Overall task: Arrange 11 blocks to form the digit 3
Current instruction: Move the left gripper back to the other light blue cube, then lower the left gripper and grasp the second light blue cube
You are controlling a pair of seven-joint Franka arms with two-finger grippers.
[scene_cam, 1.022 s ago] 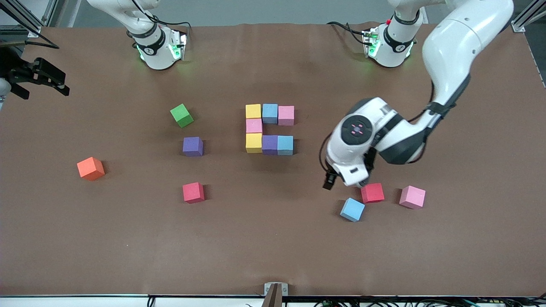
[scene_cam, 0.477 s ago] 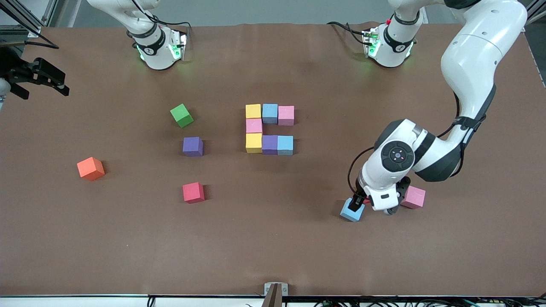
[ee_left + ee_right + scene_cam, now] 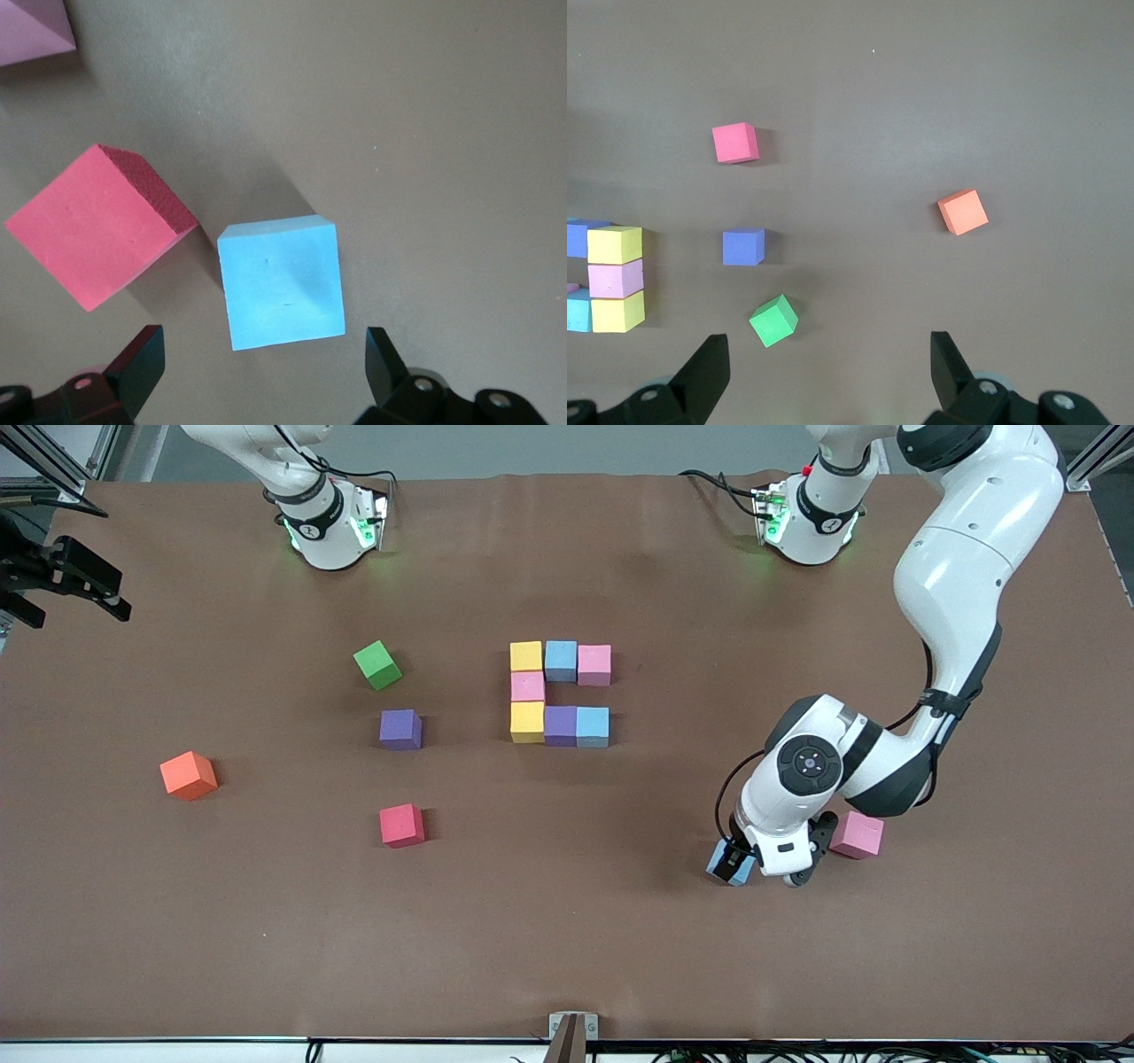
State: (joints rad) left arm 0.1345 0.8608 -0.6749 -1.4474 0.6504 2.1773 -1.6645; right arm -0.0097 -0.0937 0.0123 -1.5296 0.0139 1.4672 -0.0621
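Seven touching blocks form part of a figure [image 3: 558, 691] mid-table: yellow, light blue and pink in one row, a pink one, then yellow, purple and light blue. My left gripper [image 3: 753, 861] [image 3: 261, 372] is low over a loose light blue cube [image 3: 719, 864] [image 3: 282, 283], open, with its fingertips above the cube and not touching it. A red cube [image 3: 97, 226] lies beside it, hidden by the arm in the front view. A pink cube [image 3: 857, 834] sits close by. My right gripper [image 3: 75, 589] [image 3: 828, 372] waits open high above the right arm's end of the table.
Toward the right arm's end lie a loose purple cube [image 3: 400, 729], a red cube [image 3: 402, 825], a green cube [image 3: 377, 664] and an orange cube [image 3: 188, 775]. Both arm bases stand along the table edge farthest from the front camera.
My left gripper has swung from above the red cube over to the light blue cube and come down above it. The right gripper drifted slightly. No cube moved.
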